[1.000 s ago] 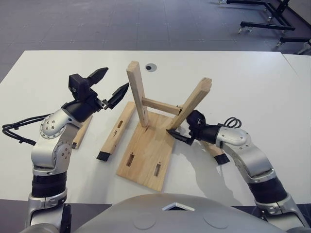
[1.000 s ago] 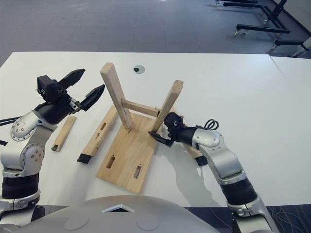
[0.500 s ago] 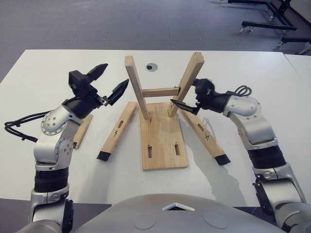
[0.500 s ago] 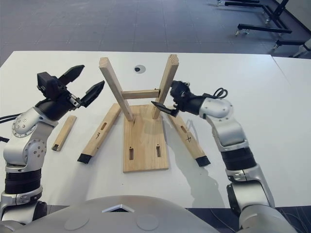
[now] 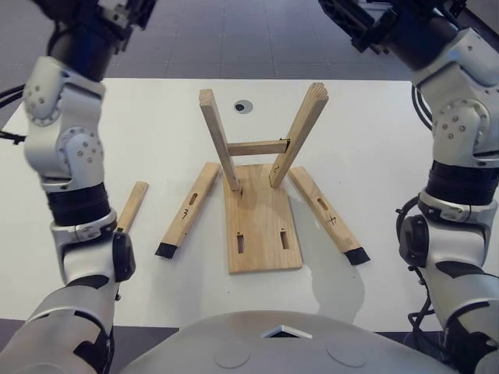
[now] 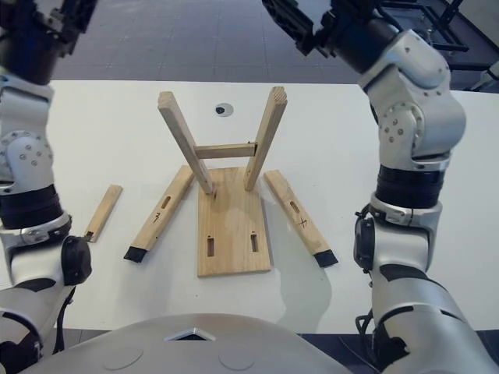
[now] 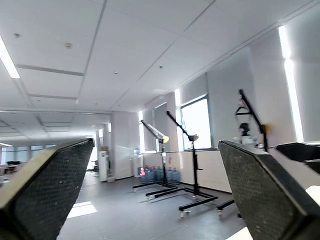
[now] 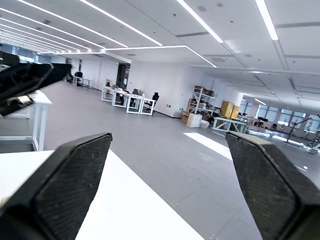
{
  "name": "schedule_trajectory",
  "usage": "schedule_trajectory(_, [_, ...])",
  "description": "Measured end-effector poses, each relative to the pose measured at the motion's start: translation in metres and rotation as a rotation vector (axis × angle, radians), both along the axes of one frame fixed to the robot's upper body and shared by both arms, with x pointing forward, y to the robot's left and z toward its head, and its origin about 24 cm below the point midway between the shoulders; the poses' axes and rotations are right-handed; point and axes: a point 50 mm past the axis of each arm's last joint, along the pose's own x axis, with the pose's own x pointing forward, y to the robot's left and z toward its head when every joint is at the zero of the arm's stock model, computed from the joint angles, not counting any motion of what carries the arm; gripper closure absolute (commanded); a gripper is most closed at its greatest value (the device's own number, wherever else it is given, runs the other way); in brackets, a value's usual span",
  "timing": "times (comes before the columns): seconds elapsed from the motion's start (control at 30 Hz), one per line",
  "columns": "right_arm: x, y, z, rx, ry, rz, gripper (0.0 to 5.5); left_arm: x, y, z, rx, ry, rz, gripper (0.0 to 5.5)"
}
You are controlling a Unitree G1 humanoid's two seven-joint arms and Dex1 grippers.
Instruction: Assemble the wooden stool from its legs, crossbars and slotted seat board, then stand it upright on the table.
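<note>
Holds nothing in left gripper [image 7: 156, 150] or right gripper [image 8: 169, 137]: fingers spread wide, both high over the table [image 5: 374, 140]. Mid-table, seat [image 5: 261, 234] lying flat, with 2 legs [image 5: 219, 139] joined by a crossbar [image 5: 257, 147] standing tilted in its far slots. Beside the seat, 2 loose legs [image 5: 187, 209], 1 each side; farther left, a short bar [image 5: 132, 206]. Probably light, stiff, not slippery wood. Best to grip a loose leg at its middle, across the narrow faces.
</note>
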Motion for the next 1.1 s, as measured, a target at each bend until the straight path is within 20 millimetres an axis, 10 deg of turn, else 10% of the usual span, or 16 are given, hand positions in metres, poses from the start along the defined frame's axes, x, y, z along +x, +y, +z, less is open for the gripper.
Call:
schedule_trajectory(0.4, [-0.010,0.047,-0.089,-0.182,0.246,0.115,1.32,0.006,-0.060,-0.084,-0.032,0.314,-0.203,0.96])
schedule_trajectory(0.83, [-0.017,0.034,-0.068,0.010,0.228,0.137,1.32,0.013,-0.040,-0.065,-0.079,0.197,-0.027,0.96])
schedule_trajectory(1.0, [-0.023,0.007,-0.047,0.106,0.165,0.120,1.32,-0.010,-0.030,-0.025,-0.135,0.019,0.012,0.96])
schedule_trajectory(1.1, [-0.029,-0.011,-0.033,0.193,0.134,0.107,1.32,-0.027,-0.002,-0.044,-0.025,0.140,0.081,0.96])
